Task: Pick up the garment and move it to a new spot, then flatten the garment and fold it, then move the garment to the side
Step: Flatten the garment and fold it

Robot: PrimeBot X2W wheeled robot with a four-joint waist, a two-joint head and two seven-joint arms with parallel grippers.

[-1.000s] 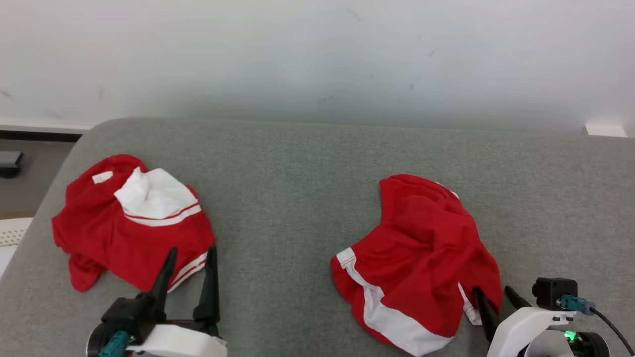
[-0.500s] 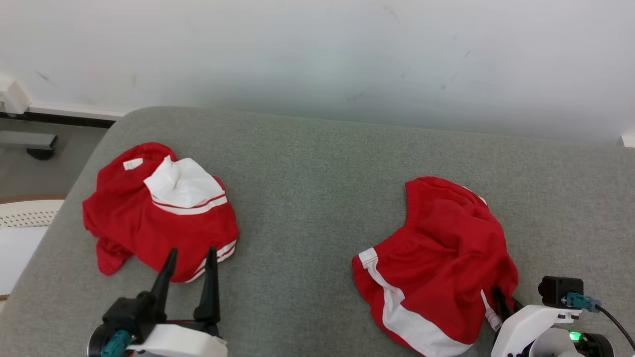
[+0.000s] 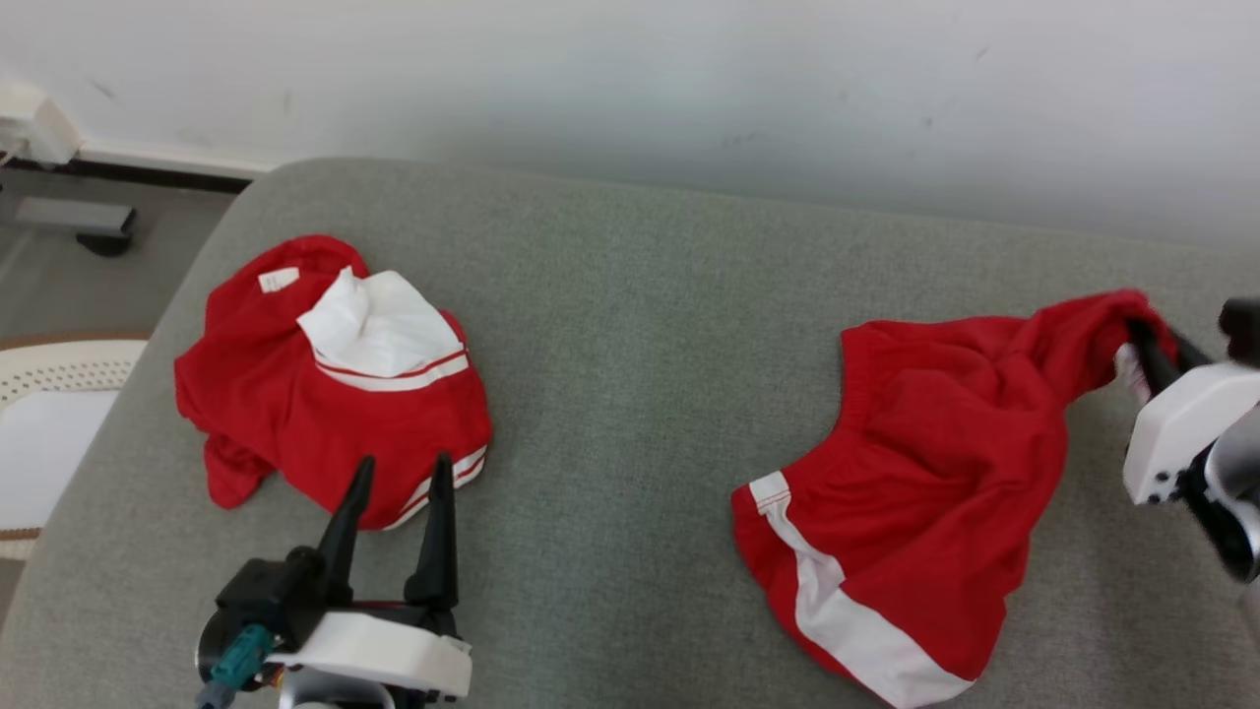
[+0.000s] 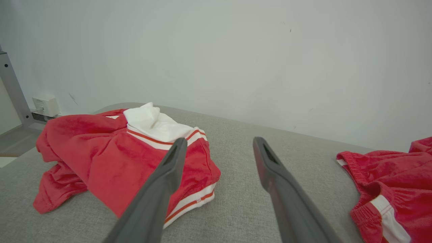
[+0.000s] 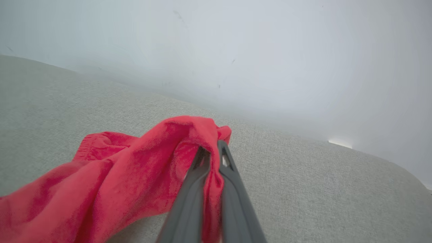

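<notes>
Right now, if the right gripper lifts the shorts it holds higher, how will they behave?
Probably floppy: the shorts sag from the right gripper. Likely light, being thin wrinkled cloth. The rest may drag over the cushion.

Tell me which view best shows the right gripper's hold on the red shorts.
The right wrist view: the right gripper is shut on a fold of the red shorts, seen close. The head view has the grip small and blurred at its right edge; the left wrist view catches the shorts' waistband end.
</notes>
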